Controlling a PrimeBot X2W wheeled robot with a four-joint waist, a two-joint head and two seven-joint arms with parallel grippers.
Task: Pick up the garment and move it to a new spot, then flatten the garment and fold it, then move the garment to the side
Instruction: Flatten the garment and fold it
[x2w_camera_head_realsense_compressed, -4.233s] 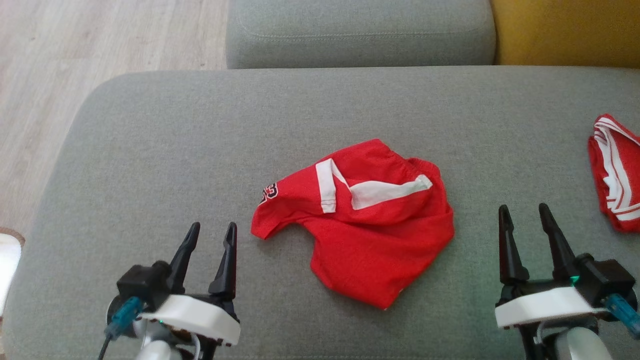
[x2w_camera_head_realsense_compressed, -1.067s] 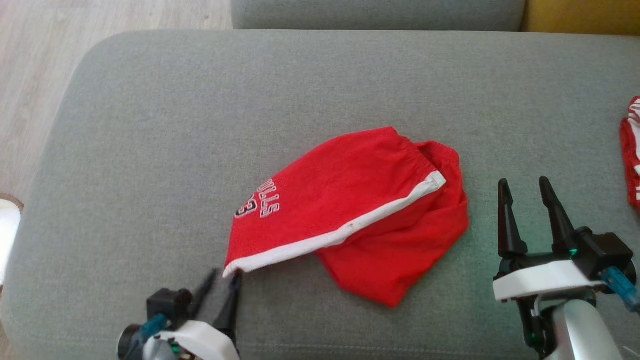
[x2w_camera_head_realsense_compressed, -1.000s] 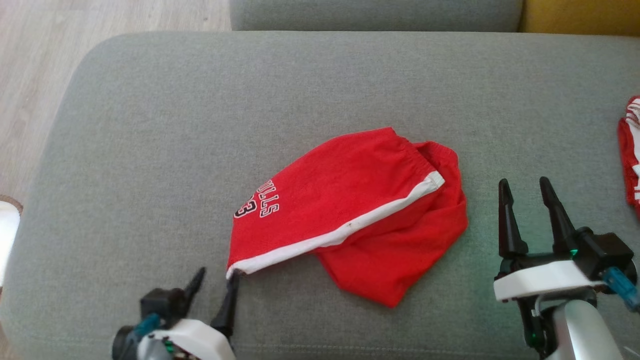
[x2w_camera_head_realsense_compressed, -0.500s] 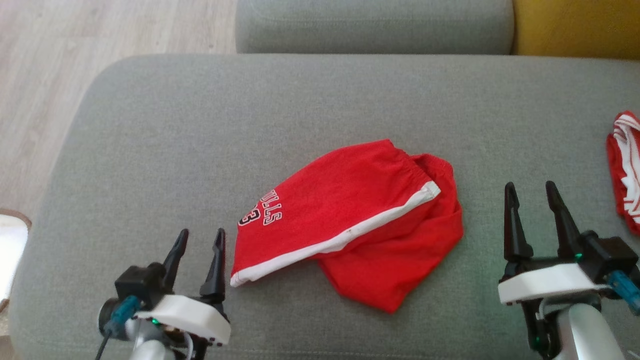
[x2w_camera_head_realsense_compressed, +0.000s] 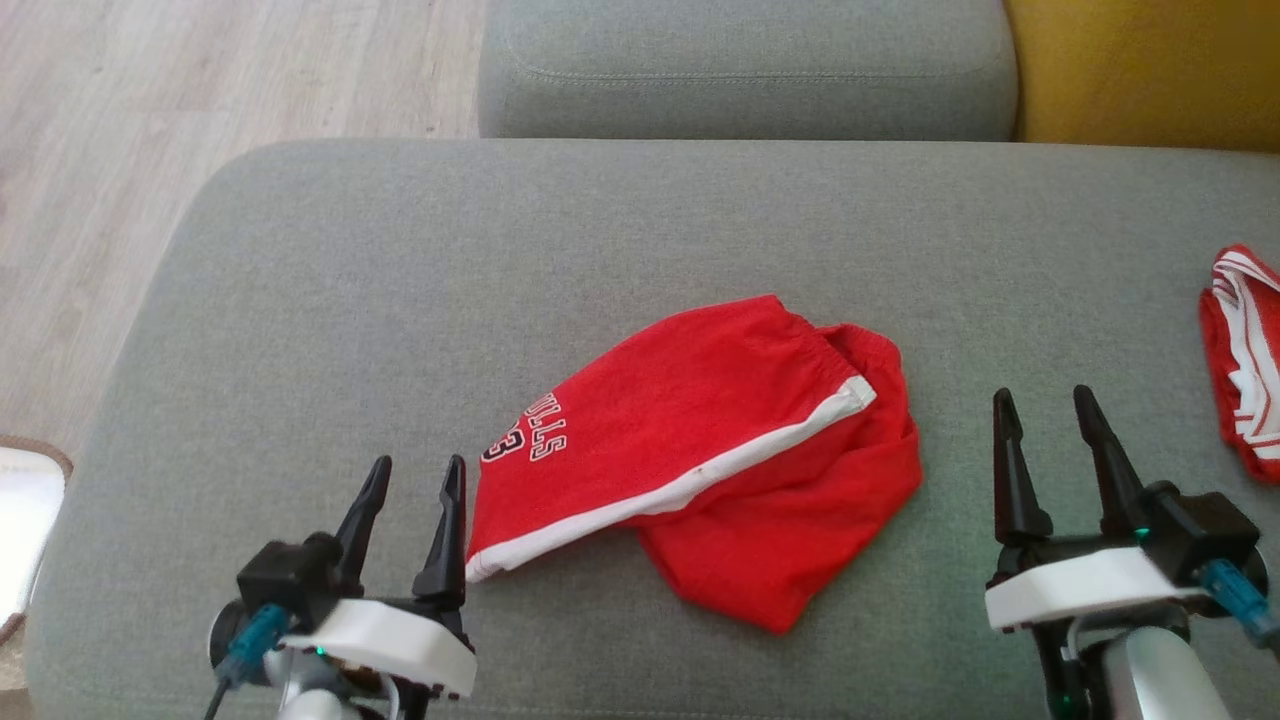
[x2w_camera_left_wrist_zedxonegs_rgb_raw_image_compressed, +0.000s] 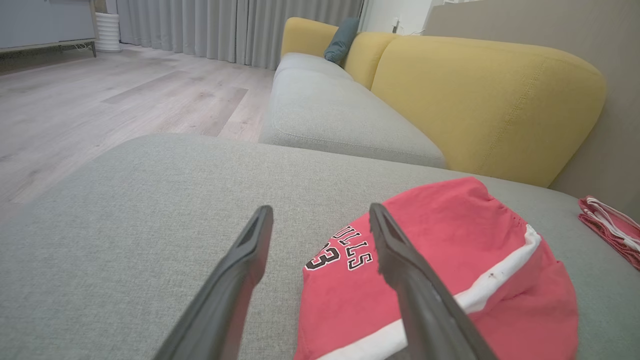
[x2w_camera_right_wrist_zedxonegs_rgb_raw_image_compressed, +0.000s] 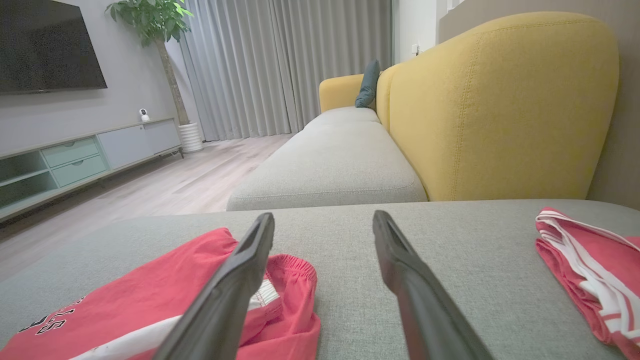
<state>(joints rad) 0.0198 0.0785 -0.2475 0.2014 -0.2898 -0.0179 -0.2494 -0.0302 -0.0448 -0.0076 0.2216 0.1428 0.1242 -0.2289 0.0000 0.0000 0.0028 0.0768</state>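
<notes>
Fingers (x2w_camera_head_realsense_compressed: 452, 510) of the left gripper (x2w_camera_head_realsense_compressed: 419, 462) were seen spread apart at the lower left of the frame, with nothing caught between them. The right gripper (x2w_camera_head_realsense_compressed: 1041, 393), at the lower right, was likewise spread and empty.

Just to the right of the left fingers lay the garment (x2w_camera_head_realsense_compressed: 700, 450), its white-edged hem corner set close beside the inner finger; whether the two touched could not be told. The garment's long axis was laid on a diagonal, from that corner at the lower left up to the gathered waistband at the upper right. The left gripper was judged the nearer; a strip of bare grey cushion (x2w_camera_head_realsense_compressed: 400, 300) was left between the waistband end and the right fingers.

The garment was seen to be a pair of red shorts near the middle of the cushion. One leg was spread flat on top, marked by a white side stripe and by black-and-white lettering with a number near the hem. The other leg was bunched beneath it towards the lower right, so the flattening was judged unfinished. A second red-and-white garment (x2w_camera_head_realsense_compressed: 1240, 370) was lying well apart at the right edge.
</notes>
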